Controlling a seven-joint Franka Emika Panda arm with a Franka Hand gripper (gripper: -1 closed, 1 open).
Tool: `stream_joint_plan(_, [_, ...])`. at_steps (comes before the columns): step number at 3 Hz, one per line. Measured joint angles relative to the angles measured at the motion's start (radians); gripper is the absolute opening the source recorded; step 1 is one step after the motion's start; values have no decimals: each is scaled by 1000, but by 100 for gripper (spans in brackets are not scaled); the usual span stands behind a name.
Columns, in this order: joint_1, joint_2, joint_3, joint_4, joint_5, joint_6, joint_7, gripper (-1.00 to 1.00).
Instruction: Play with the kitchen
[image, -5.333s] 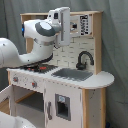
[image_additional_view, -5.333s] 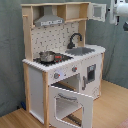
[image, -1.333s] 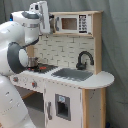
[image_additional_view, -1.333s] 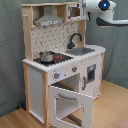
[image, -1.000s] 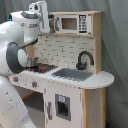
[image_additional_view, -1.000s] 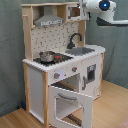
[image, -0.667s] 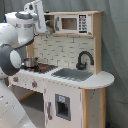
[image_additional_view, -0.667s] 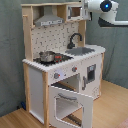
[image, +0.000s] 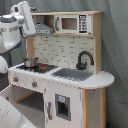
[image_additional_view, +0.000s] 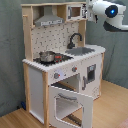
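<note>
Second exterior view gives me only the arm's white wrist housing (image_additional_view: 109, 14) at the top right, up beside the kitchen's top shelf, and I cannot tell how the gripper stands, because its tip is not clear to me in either camera. From the first exterior view I see the arm (image: 17, 27) at the upper left, its white links raised level with the grey hood (image: 42, 29) and just beside the kitchen's left post; I can't say whether it touches the frame. I see nothing held by it. The kitchen (image_additional_view: 60, 65) stands upright on a wooden floor (image_additional_view: 115, 107) against a grey-green curtain (image: 114, 45), filling the middle of both exterior views. On the stove (image: 44, 67), with its red rings, sits 1 small metal pot (image_additional_view: 47, 56); I cannot make out anything inside it. Beside the stove, the grey sink (image: 72, 74) is set into the white counter with the black faucet (image: 83, 59) curving over its back edge, and I can't see anything lying in the basin. Up top, next to the hood, I see a microwave (image: 72, 23) with its door closed. Below the stove in the second exterior view, the oven door (image_additional_view: 70, 106) stands swung open sideways, and the cavity behind it is too dark for me to read. 2 knobs (image_additional_view: 65, 72) sit on the front panel above it. Under the sink, a white cabinet door (image: 61, 107) with a dark dispenser panel is closed.
</note>
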Motion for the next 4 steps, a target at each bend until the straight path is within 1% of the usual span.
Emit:
stream_joint_plan(1, [22, -37, 62, -12, 2, -65, -2, 100])
stream_joint_plan(2, [35, -35, 135, -15, 44, -108, -41, 100])
stream_joint_plan(3, [51, -35, 165, -17, 108, -132, -116, 100])
stream_joint_plan(4, [94, -34, 196, -33, 141, -210, -166, 100])
